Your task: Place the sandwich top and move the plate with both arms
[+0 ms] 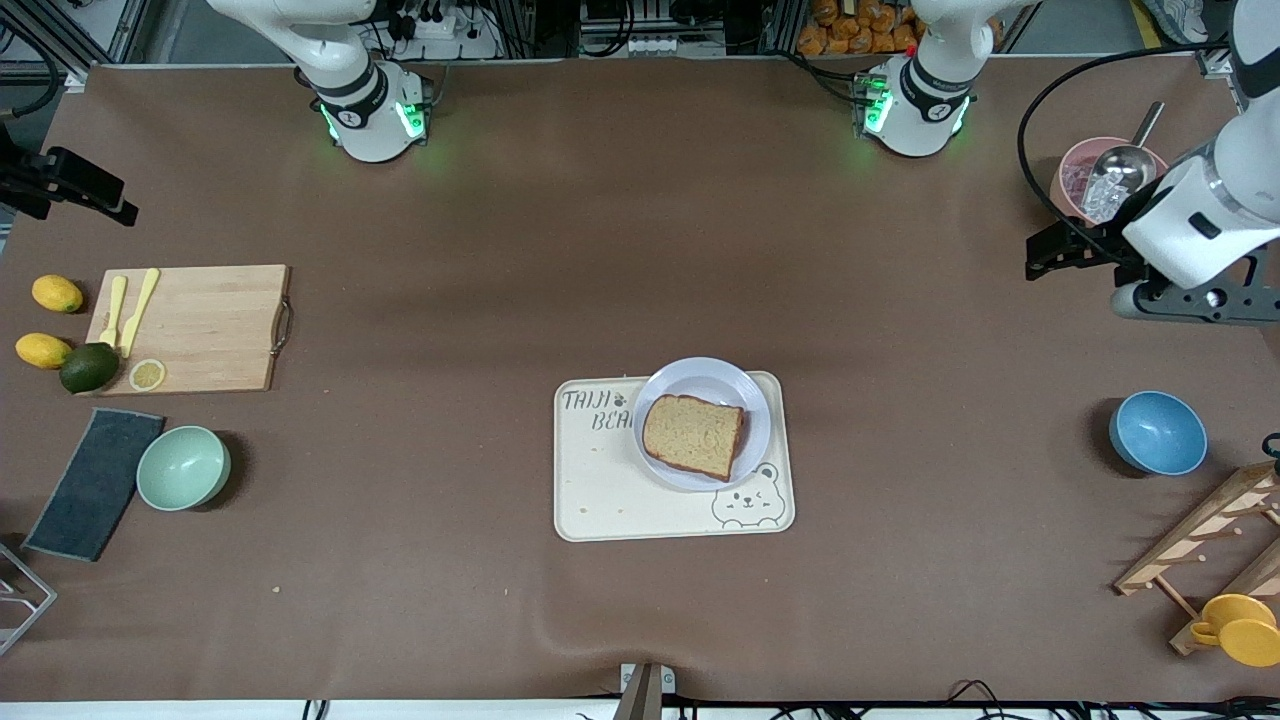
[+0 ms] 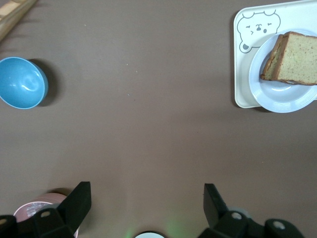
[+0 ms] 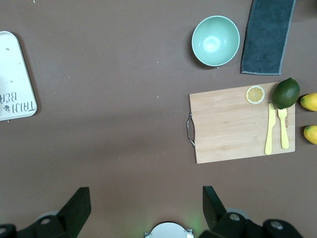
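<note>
The sandwich top (image 1: pixel 693 434), a light-brown slice with a darker crust, lies uppermost on a stacked sandwich on the pale round plate (image 1: pixel 700 372). The plate stands on the cream bear-printed tray (image 1: pixel 610 490) at mid-table. In the left wrist view the sandwich top (image 2: pixel 299 58) rests on a lower slice on the plate (image 2: pixel 282 99). My left gripper (image 1: pixel 1040 258) hangs open and empty over the table beside a pink bowl, well away from the plate; its own view shows the left gripper (image 2: pixel 147 191) with jaws wide. My right gripper (image 3: pixel 146 193) is open and empty over bare table near its arm's base.
A blue bowl (image 1: pixel 1157 432) and a wooden rack (image 1: pixel 1210 540) stand at the left arm's end. A pink bowl with a metal scoop (image 1: pixel 1080 175) sits by the left gripper. At the right arm's end lie a cutting board (image 1: pixel 205 328), a green bowl (image 1: pixel 183 467) and a dark cloth (image 1: pixel 95 482).
</note>
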`<state>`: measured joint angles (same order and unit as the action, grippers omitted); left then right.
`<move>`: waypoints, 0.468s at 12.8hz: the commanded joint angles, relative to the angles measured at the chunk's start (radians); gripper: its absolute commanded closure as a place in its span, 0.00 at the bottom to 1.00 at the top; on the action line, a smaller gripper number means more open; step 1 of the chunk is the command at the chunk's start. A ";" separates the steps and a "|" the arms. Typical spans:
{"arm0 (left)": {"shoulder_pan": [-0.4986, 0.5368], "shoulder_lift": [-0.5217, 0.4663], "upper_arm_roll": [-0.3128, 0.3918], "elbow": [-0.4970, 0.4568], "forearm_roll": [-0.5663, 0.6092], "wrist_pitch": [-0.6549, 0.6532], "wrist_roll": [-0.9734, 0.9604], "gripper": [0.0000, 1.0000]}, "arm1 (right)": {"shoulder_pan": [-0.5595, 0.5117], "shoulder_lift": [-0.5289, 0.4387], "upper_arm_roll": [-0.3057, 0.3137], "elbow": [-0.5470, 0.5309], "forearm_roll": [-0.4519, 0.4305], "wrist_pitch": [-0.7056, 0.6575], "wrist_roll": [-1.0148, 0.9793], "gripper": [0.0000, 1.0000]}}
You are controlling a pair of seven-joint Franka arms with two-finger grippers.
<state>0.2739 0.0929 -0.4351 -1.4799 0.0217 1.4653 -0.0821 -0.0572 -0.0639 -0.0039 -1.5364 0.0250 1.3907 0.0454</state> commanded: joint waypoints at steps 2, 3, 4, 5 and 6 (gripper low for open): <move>-0.222 -0.044 0.237 -0.016 0.007 0.006 -0.016 0.00 | 0.003 0.012 -0.004 0.028 0.015 -0.018 0.017 0.00; -0.235 -0.048 0.248 -0.026 0.006 0.012 -0.016 0.00 | 0.003 0.012 -0.004 0.028 0.015 -0.018 0.017 0.00; -0.240 -0.061 0.257 -0.039 0.004 0.020 -0.016 0.00 | 0.003 0.012 -0.004 0.027 0.015 -0.018 0.017 0.00; -0.240 -0.080 0.260 -0.078 0.004 0.048 -0.016 0.00 | 0.003 0.012 -0.004 0.028 0.015 -0.016 0.017 0.00; -0.240 -0.100 0.271 -0.114 0.004 0.073 -0.016 0.00 | 0.003 0.012 -0.004 0.028 0.015 -0.016 0.017 0.00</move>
<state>0.0470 0.0585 -0.1900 -1.5038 0.0217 1.4871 -0.0823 -0.0572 -0.0639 -0.0041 -1.5358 0.0250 1.3906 0.0458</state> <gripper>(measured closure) 0.000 0.000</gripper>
